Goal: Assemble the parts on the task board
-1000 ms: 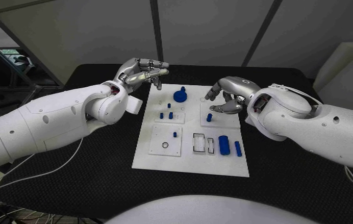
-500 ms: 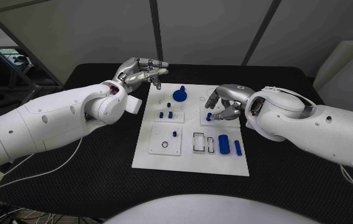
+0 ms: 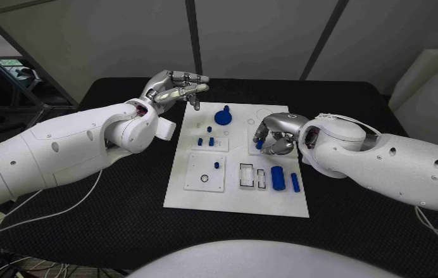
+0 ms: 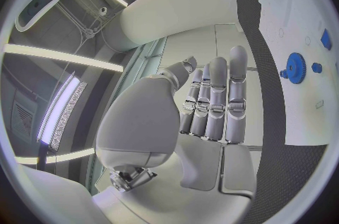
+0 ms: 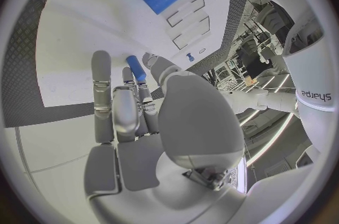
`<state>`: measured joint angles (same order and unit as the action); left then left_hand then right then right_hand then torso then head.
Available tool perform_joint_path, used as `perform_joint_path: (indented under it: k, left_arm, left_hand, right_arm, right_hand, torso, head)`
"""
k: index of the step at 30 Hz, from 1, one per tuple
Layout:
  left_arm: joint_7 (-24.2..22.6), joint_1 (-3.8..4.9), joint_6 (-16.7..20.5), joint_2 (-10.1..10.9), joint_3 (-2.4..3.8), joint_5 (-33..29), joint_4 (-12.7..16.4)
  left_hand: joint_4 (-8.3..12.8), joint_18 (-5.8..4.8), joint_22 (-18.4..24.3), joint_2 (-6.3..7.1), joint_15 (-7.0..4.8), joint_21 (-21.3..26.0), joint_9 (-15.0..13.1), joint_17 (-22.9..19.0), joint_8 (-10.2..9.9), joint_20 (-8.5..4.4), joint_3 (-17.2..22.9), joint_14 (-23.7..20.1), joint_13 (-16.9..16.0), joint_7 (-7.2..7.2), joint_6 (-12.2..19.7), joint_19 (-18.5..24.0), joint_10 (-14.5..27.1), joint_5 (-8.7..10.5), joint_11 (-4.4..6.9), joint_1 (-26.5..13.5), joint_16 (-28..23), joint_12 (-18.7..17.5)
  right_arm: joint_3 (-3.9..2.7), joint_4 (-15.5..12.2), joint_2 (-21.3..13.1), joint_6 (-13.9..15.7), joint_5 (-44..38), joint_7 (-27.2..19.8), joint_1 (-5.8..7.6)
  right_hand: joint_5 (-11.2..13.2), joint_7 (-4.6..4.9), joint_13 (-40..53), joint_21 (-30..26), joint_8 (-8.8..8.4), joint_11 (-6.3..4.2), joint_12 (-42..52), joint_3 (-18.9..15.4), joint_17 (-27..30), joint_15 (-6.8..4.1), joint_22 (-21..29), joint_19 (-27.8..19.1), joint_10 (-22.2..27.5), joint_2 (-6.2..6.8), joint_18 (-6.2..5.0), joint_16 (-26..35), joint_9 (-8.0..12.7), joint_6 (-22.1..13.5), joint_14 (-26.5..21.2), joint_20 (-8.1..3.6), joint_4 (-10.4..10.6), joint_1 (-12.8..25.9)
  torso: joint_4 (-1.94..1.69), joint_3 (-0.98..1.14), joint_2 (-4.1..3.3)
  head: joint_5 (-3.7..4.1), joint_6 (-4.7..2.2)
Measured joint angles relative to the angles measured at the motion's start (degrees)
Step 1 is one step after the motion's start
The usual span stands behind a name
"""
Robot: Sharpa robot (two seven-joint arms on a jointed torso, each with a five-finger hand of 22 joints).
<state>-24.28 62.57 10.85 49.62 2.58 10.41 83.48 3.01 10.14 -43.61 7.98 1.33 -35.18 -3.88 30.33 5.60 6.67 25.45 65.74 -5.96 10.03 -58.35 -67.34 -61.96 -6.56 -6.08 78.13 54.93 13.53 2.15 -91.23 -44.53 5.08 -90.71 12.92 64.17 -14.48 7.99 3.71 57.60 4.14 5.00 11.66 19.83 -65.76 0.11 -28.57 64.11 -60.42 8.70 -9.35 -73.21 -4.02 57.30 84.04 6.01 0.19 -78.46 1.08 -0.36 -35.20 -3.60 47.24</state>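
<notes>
Blue parts (image 3: 278, 179) on white task board (image 3: 235, 202), black table (image 3: 109, 214).

Over the last second the right robot hand (image 3: 275, 136) has come down and toward the robot across the task board (image 3: 239, 197), bringing its fingers (image 5: 113, 101) around the small blue peg (image 5: 136, 67) on the board's right side, which now stands between them.
</notes>
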Motion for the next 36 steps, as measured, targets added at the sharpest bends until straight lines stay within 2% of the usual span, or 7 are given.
perform_joint_path:
  k: [9, 20, 23, 26, 31, 33, 36]
  left_arm:
    - [0.00, 0.00, -0.04, -0.04, 0.00, 0.00, -0.06]
    - [0.00, 0.00, -0.10, -0.05, 0.00, 0.00, -0.08]
    - [0.00, -0.01, -0.11, -0.05, 0.00, 0.00, -0.09]
    - [0.00, -0.01, -0.12, -0.05, 0.00, 0.00, -0.10]
    - [0.01, -0.07, -0.13, -0.05, 0.00, 0.00, -0.20]
    - [0.03, -0.18, -0.13, -0.05, 0.00, 0.00, -0.32]
    - [0.05, -0.25, -0.15, -0.10, 0.00, 0.00, -0.52]
  left_hand:
    - [-0.17, 0.01, 0.00, 0.00, 0.00, 0.00, 0.00, -0.07, 0.00, 0.00, -0.17, 0.00, 0.00, 0.00, 0.00, 0.00, 0.00, 0.00, 0.00, 0.00, 0.00, 0.00]
    - [-0.17, 0.00, 0.04, 0.00, 0.00, 0.00, 0.00, -0.07, 0.00, 0.00, -0.17, 0.00, 0.00, 0.00, 0.00, 0.00, 0.00, 0.00, 0.00, 0.00, 0.00, 0.00]
    - [-0.17, 0.00, 0.04, 0.00, 0.00, 0.00, 0.00, -0.07, 0.00, 0.00, -0.17, 0.00, 0.00, 0.00, 0.00, 0.00, 0.00, 0.00, 0.00, 0.00, 0.00, 0.00]
    - [-0.17, 0.00, 0.04, 0.00, 0.00, 0.00, 0.00, -0.07, 0.00, 0.00, -0.17, 0.00, 0.00, 0.00, 0.00, 0.00, 0.00, 0.00, 0.00, 0.00, 0.00, 0.00]
    - [-0.17, 0.00, 0.04, 0.00, 0.00, 0.00, 0.00, -0.13, 0.00, 0.00, -0.17, 0.00, 0.00, 0.00, 0.00, 0.00, 0.00, 0.00, 0.00, 0.00, 0.00, 0.00]
    - [-0.17, 0.00, 0.04, 0.00, 0.00, 0.00, 0.00, -0.13, 0.00, 0.00, -0.17, 0.00, 0.00, 0.00, 0.00, 0.00, 0.00, 0.00, 0.00, 0.00, 0.00, 0.00]
    - [-0.17, 0.01, 0.03, 0.00, 0.00, 0.00, 0.00, -0.13, 0.00, 0.00, -0.17, 0.00, 0.00, 0.00, 0.00, 0.00, 0.00, 0.00, 0.00, 0.00, 0.00, 0.00]
  right_arm:
    - [0.12, 0.64, 0.64, 0.87, -0.46, 0.04, -0.15]
    - [0.21, 0.83, 0.84, 3.22, -0.94, 0.69, -0.29]
    - [0.25, 0.83, 0.84, 4.04, -1.34, 0.97, -0.32]
    - [0.33, 0.68, 0.69, 4.87, -1.76, 1.28, -0.41]
    - [0.33, -0.95, -0.47, 6.36, -2.28, 1.74, -0.45]
    - [0.21, -2.33, -1.31, 7.31, -2.35, 1.87, -0.44]
    - [0.01, -4.35, -2.46, 8.54, -2.34, 2.02, -0.35]
  right_hand:
    - [1.82, 0.29, -0.16, 0.77, 0.55, -0.12, 0.58, 2.78, -0.83, 0.00, -1.02, 0.56, -2.35, -1.69, 0.00, -0.93, -0.25, 2.38, 0.00, -0.30, 0.62, -0.75]
    - [5.77, -0.48, 0.34, 2.70, 2.44, -1.63, 2.76, 5.78, -2.92, -0.99, -3.90, 2.09, -7.77, -2.76, -0.01, -2.80, -0.59, 7.07, -0.13, -1.23, 1.09, -1.04]
    - [7.40, -0.40, 0.82, 2.89, 2.78, -2.11, 3.36, 6.92, -3.08, -1.41, -4.27, 2.29, -8.97, -3.42, 0.00, -3.01, -0.60, 7.42, 0.07, -1.43, 0.94, -1.55]
    - [7.56, -0.33, 0.80, 2.96, 2.78, -2.47, 3.58, 7.96, -3.25, -1.57, -4.57, 2.37, -9.46, -3.70, 0.00, -3.15, -0.59, 7.48, -0.09, -1.51, 0.15, -1.83]
    - [7.68, -0.32, 0.73, 3.36, 2.78, -2.33, 3.39, 9.09, -3.00, -1.57, -4.66, 2.57, -9.71, -3.68, 0.00, -3.15, -0.59, 7.50, -0.09, -1.71, -0.67, -1.85]
    - [7.36, -1.12, 0.60, 3.36, 2.79, -2.33, 3.11, 9.23, -2.83, -1.57, -4.66, 2.57, -9.71, -3.79, 0.00, -3.15, -0.59, 8.30, -0.09, -1.71, -0.82, -2.64]
    - [6.72, -1.33, 0.52, 3.36, 2.79, -2.33, 3.07, 9.62, -2.81, -1.56, -4.67, 2.57, -9.70, -3.74, 0.00, -3.15, -0.59, 8.51, -0.09, -1.71, -1.20, -2.70]
  torso:
    - [0.04, -0.01, 0.01]
    - [0.04, -0.03, 0.03]
    - [0.04, -0.03, 0.04]
    - [0.04, -0.03, 0.04]
    - [0.04, -0.02, 0.08]
    - [0.07, 0.02, 0.14]
    - [0.10, 0.02, 0.21]
  head:
    - [-0.11, 0.08]
    - [-0.14, 0.21]
    - [-0.14, 0.21]
    - [-0.14, 0.25]
    - [-0.35, 0.15]
    - [-0.52, 0.12]
    - [-0.64, 0.07]
